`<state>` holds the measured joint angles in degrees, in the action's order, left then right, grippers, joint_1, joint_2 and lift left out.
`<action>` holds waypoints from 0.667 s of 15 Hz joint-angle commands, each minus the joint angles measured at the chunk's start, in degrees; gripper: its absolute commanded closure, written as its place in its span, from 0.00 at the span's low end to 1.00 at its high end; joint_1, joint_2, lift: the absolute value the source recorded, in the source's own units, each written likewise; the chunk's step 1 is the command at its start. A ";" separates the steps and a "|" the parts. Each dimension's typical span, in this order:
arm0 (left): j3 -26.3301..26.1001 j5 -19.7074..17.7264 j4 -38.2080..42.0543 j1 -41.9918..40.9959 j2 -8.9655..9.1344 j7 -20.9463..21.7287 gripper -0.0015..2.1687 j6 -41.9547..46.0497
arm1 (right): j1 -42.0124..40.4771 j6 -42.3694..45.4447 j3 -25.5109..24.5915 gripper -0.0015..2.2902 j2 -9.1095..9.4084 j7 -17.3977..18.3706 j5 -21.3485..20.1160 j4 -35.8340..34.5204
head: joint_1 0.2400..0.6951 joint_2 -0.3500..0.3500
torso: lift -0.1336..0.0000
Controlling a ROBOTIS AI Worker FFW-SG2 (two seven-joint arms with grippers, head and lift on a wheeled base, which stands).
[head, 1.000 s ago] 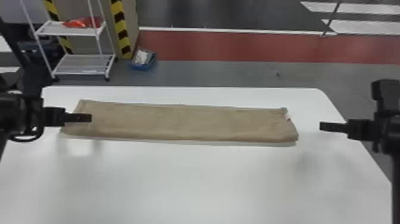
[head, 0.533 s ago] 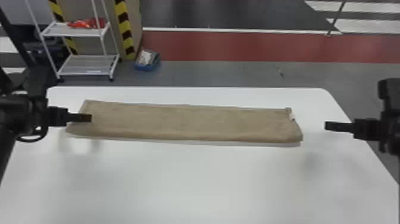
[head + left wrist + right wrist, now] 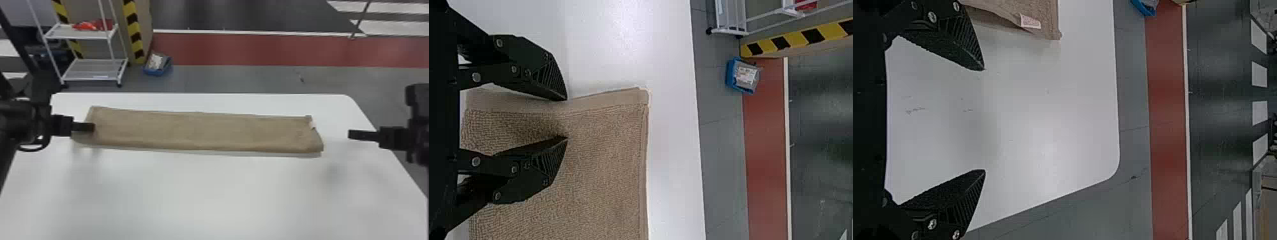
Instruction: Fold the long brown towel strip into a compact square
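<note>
"Where's the towel strip [image 3: 204,131]?"

"Stretched lengthwise across the tabletop [image 3: 207,191]. I have the left gripper [image 3: 566,118] over its left end, fingers partly parted, nothing visibly pinched; I can't tell whether they touch cloth. My right gripper [image 3: 984,119] is just beyond the other end, fingers wide apart and empty."

"How will it handle?"

"Light and floppy, I'd judge. That looped pile should grip well, but layers could slide or sag. I'd pinch through every layer at the left hem [image 3: 599,101], and likewise near the label [image 3: 1030,22] on the right."
</note>
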<state>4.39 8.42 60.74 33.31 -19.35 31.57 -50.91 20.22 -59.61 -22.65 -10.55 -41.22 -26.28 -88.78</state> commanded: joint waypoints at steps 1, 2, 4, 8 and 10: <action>0.00 0.02 0.00 0.00 -0.25 0.24 0.78 -0.03 | 0.00 0.06 -0.11 0.07 0.00 0.00 0.00 0.10 | 1.00 0.44 | 0.07; 0.00 0.02 0.08 0.00 -0.34 1.03 0.85 -0.21 | -0.09 0.06 -0.20 0.07 0.00 0.00 0.00 0.10 | 1.00 0.44 | 0.07; 0.09 0.02 0.87 -0.44 -0.60 2.53 0.95 -1.26 | -0.18 0.06 -0.29 0.07 0.00 0.00 0.00 0.10 | 1.00 0.43 | 0.07; 1.76 -0.86 6.76 -3.69 -2.62 7.36 0.95 -3.90 | -0.27 0.23 -0.55 0.07 0.09 0.00 0.09 0.10 | 1.00 0.43 | 0.07; 4.31 -1.74 13.97 -5.89 -2.36 10.09 0.95 -11.64 | -0.27 0.06 -0.46 0.07 0.18 0.00 -0.18 0.10 | 1.00 0.43 | 0.07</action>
<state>7.05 7.27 69.79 28.90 -21.86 40.75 -57.30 19.95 -59.40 -23.20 -10.44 -41.20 -26.19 -88.68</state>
